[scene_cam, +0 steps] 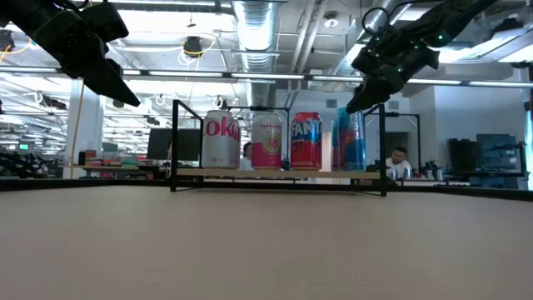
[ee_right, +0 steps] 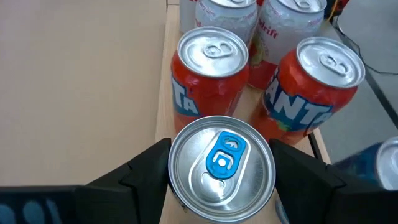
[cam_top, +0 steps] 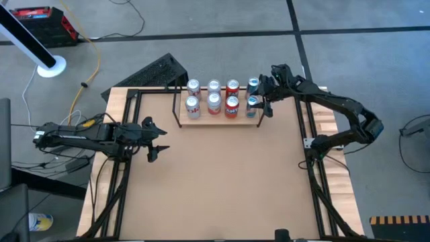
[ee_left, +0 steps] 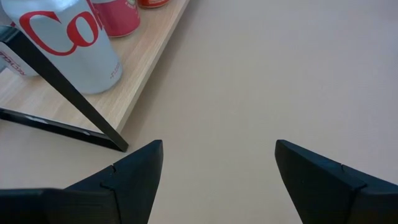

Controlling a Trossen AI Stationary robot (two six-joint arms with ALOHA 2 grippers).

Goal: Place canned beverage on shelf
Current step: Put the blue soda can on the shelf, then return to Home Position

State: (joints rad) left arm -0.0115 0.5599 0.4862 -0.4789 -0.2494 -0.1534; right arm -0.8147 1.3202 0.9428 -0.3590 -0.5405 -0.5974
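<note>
Right end effector, jaws flanking a blue-tabbed can standing at the right end of the shelf near the surface's far edge, should open fully and lift straight up; left end effector hovers open, empty, near the left edge.

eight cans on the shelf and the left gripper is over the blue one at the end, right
Not quite: it is the right gripper whose fingers straddle the blue can at the end of the shelf, as the high view shows. The left gripper hangs away from it. Eight cans is correct.
</note>
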